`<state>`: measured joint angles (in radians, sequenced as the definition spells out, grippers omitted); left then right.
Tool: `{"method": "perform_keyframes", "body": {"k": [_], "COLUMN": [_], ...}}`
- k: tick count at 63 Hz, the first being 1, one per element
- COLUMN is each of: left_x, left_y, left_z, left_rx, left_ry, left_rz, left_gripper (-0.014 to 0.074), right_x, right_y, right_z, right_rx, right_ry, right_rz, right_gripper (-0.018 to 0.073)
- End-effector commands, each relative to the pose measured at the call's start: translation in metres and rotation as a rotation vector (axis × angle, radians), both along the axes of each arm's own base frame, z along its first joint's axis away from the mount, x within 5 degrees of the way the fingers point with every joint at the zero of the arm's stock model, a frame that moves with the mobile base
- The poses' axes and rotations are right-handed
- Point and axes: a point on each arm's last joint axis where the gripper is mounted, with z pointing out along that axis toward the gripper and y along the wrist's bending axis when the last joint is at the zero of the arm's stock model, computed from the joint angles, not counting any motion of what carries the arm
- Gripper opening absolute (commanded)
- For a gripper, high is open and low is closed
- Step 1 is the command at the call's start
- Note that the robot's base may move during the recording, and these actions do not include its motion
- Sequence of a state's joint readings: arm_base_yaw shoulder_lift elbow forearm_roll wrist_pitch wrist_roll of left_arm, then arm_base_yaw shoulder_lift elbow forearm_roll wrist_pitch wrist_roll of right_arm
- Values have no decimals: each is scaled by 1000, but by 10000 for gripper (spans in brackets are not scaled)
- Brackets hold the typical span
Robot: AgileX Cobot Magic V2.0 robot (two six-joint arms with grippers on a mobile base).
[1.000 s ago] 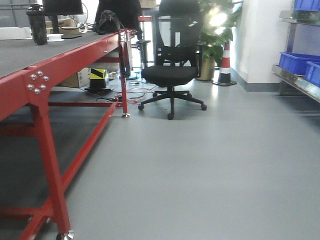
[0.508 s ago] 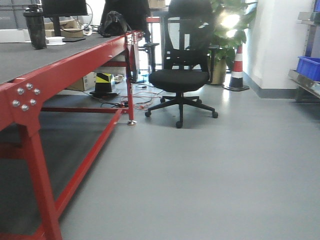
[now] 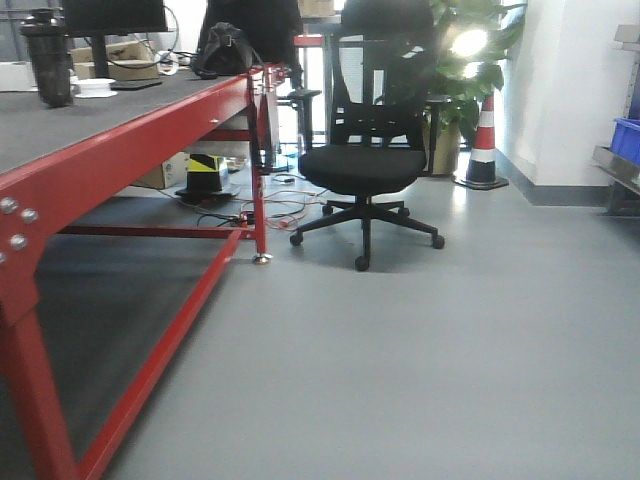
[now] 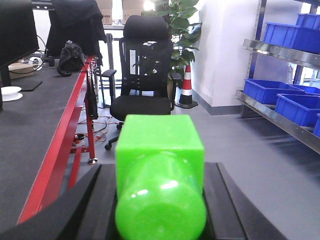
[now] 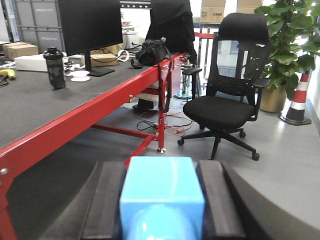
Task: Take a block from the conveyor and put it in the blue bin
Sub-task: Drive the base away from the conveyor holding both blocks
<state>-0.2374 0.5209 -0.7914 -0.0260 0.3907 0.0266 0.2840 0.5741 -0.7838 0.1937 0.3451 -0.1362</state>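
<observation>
Green block [image 4: 160,150]: clamped in left end effector [image 4: 160,200], black pads [image 4: 92,205] pressed on both sides. Flat square face at far end, glossy rounded bulge twd cam. Held off the belt, w/ the conveyor to its left in left wrist view, not touching it.
Blue block [image 5: 162,185]: light blue, square top face, rounded part at near end. Clamped in right end effector [image 5: 162,205], one dark pad tight on each side. Held beside the belt edge, not on it.
Conveyor [image 3: 60,125]: wide flat dark grey belt, fine woven look, left side of every view.
Red frame [image 3: 130,155]: edges the belt, bolted legs + low crossbars, runs back twd far end of room.
On belt: monitor [image 5: 90,25] on a stand, dark bottle [image 5: 56,67] just beside it, black bag [image 5: 152,50] at far end by the rail.
Blue bins [image 4: 300,35]: several on metal shelf [image 4: 280,50] along right wall, upper + lower tiers, well apart from both blocks. Front view shows only a corner of one at right edge.
Floor [image 3: 400,370]: smooth grey.
Office chair [image 3: 365,170]: black, mesh back, near conveyor's far leg.
Behind chair: striped cone [image 3: 482,140] + leafy plant [image 3: 470,60] near white wall.
Cables: loose tangle on floor under far end of frame, by the chair base.
</observation>
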Motion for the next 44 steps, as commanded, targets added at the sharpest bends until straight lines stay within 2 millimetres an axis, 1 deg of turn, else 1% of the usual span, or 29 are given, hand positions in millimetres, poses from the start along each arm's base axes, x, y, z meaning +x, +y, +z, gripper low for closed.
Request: {"method": "perform_keyframes", "body": {"k": [1,44], "left_x": [-2,-2], "left_y": [0,0], "left_z": [4,4], "left_rx": [-14,-14], "left_ry": [-29,-29], "left_rz": [-6,-6], "left_gripper": [-111,-111], "right_x": [-1,-1], "right_y": [0,0], "right_z": [2,2], "right_rx": [1,1], "right_ry": [-19,-19], "right_rz": [0,0], "right_gripper": [-167,-167]}}
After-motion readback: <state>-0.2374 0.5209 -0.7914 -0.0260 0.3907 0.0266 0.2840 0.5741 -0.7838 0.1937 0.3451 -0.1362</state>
